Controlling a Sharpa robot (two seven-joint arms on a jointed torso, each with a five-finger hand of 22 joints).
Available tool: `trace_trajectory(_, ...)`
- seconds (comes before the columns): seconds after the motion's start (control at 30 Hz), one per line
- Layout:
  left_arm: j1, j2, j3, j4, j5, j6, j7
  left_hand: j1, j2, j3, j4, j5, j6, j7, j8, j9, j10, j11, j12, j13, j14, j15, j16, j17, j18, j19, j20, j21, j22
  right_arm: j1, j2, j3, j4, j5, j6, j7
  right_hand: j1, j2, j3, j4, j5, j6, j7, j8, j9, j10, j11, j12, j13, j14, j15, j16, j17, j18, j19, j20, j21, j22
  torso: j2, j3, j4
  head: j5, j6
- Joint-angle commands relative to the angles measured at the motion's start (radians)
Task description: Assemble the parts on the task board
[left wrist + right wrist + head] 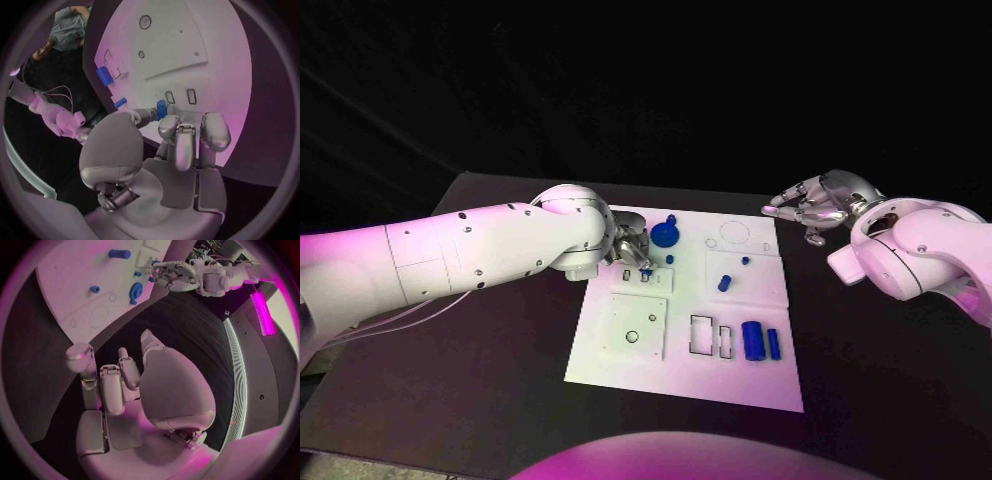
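The white task board (pixel 747 375) lies in the middle of the black table. My left hand (pixel 630 250) hovers low over its back left part, beside two small slots (pixel 170 96). Thumb and a finger pinch a small blue part (pixel 161 108) just above those slots. A round blue part (pixel 665 235) stands just to the right of the hand. Two blue cylinders (pixel 753 340) lie at the board's front right, and small blue pegs (pixel 726 283) sit mid-board. My right hand (pixel 816 205) hangs off the board's back right corner, its fingers loosely bent and apart, holding nothing.
A square plate with holes (pixel 636 325) and two empty rectangular frames (pixel 713 337) lie on the board's front half. A round outline (pixel 731 234) marks its back right. Bare black table (pixel 877 380) runs along both sides of the board.
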Motion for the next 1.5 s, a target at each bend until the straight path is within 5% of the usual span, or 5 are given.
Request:
trace_trajectory(0.03, -0.001, 0.004, 0.000, -0.001, -0.029, 0.023, -0.003, -0.008, 0.007, 0.135, -0.129, 0.004, 0.024, -0.025, 0.008, 0.076, 0.005, -0.002, 0.000, -0.002, 0.078, -0.009, 0.006, 0.178, -0.013, 0.004, -0.001, 0.005, -0.001, -0.001, -0.001, 0.000, 0.003, -0.018, 0.011, 0.005, 0.000, 0.004, -0.001, -0.003, 0.003, -0.005, -0.001, 0.005, 0.002, -0.007, 0.002, -0.004, -0.002, 0.044, 0.007, -0.004, 0.029, 0.020, -0.007, 0.001, -0.005, -0.001, 0.000, -0.0001, -0.0014, -0.001, -0.003)
trace_trajectory(1.5, -0.013, 0.017, -0.006, -0.017, -0.095, 0.057, -0.012, -0.066, 0.002, 0.139, -0.128, 0.004, 0.044, -0.044, 0.050, 0.101, 0.035, -0.018, 0.021, 0.017, 0.084, -0.023, 0.013, 0.191, -0.017, 0.021, -0.013, 0.014, 0.022, -0.001, -0.006, 0.000, 0.015, -0.024, -0.014, 0.027, 0.005, 0.004, -0.001, -0.003, 0.002, -0.005, -0.001, 0.008, 0.003, -0.017, 0.002, -0.012, -0.011, 0.041, 0.007, -0.008, 0.022, 0.022, -0.015, 0.001, -0.020, -0.012, 0.000, -0.0007, -0.0011, -0.005, -0.018)
